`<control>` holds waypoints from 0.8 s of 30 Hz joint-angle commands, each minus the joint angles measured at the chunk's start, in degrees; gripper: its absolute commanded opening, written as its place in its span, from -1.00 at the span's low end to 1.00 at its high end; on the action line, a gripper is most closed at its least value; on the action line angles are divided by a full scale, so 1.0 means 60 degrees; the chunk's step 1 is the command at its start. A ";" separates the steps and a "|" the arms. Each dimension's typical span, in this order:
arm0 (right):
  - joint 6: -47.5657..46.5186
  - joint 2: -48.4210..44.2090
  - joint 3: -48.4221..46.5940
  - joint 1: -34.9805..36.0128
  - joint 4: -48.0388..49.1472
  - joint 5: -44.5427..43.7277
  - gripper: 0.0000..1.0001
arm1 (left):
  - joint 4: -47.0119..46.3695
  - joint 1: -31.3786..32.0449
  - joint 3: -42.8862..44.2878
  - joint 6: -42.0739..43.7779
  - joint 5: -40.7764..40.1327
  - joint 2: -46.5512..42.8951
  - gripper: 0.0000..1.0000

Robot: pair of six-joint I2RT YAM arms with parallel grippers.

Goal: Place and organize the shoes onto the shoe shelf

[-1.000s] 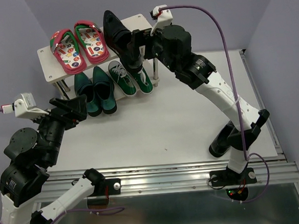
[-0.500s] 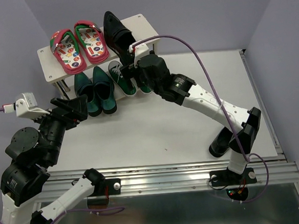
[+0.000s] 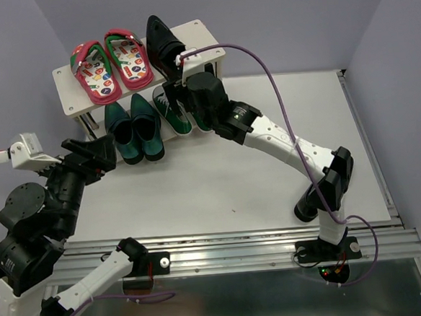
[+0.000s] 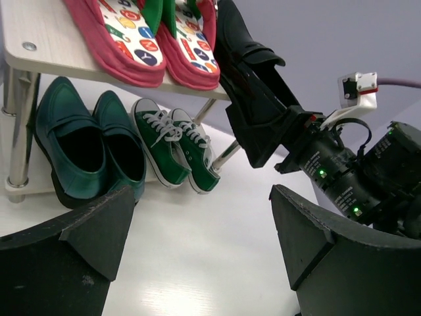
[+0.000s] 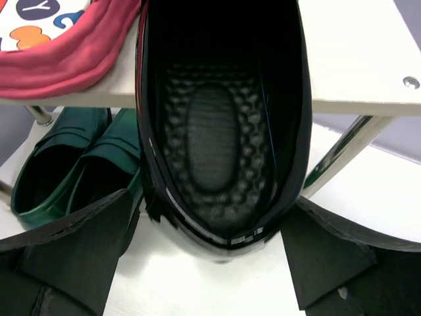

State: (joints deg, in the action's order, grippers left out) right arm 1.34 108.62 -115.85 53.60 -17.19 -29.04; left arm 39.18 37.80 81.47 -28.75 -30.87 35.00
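One glossy black dress shoe lies on the shoe shelf's top board, its heel overhanging the front edge. My right gripper is open right behind that heel. In the right wrist view its fingers flank the shoe, the gripper centred on the heel. Teal dress shoes and green sneakers stand in pairs on the lower tier. My left gripper is open and empty above the table, in front of the teal shoes. A dark shape by the right arm's base may be the other black shoe.
Red flip-flops fill the left of the top board; its right end is bare. The shelf's thin metal legs stand beside the sneakers. The right arm stretches across the white table. Purple walls close the back.
My right arm has dropped and swung left, bringing its gripper down behind the black shoe's heel. The shoe has not moved. My left arm has shifted slightly left.
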 commanded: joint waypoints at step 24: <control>-0.0458 0.0471 -0.2165 -0.0086 0.1942 -0.0258 -0.86 | -0.0319 0.0013 0.1743 0.1071 -0.1241 0.0260 0.90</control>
State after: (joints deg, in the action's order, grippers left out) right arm 0.82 112.25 -122.89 53.28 -14.72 -30.81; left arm 39.29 37.80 91.53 -22.98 -37.34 35.55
